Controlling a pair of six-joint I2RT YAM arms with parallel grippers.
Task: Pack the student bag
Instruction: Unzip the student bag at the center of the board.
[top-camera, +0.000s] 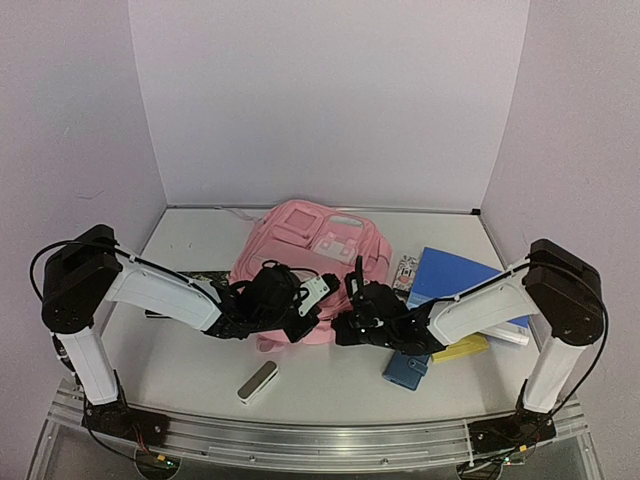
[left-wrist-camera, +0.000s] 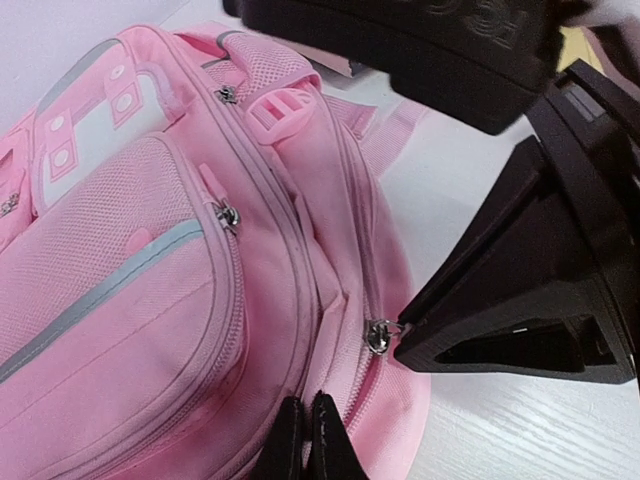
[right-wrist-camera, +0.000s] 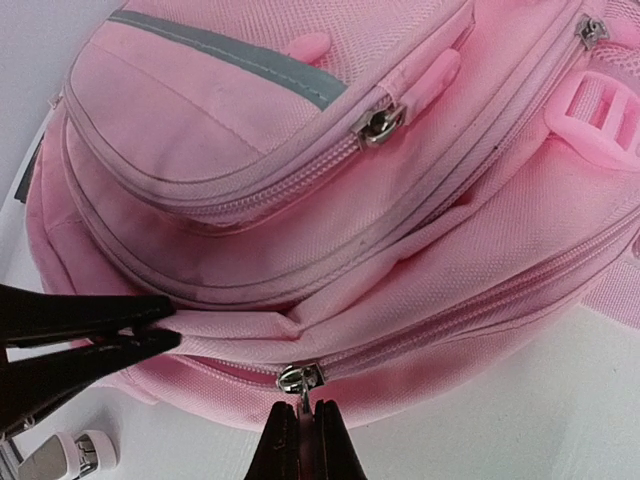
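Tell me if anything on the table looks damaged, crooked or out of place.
Nothing stands out. The pink backpack lies flat and intact; the left gripper pinches its fabric, the right gripper holds a zip pull. A blue folder lies beside it.

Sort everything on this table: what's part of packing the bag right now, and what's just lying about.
In use: large soft pink fabric backpack; its silver metal zip pull, pinched by the right hand; left hand, pinching the bag's fabric.
Lying about, untouched: flat blue folder; yellow pad; small blue case; white oblong block; small printed packet.
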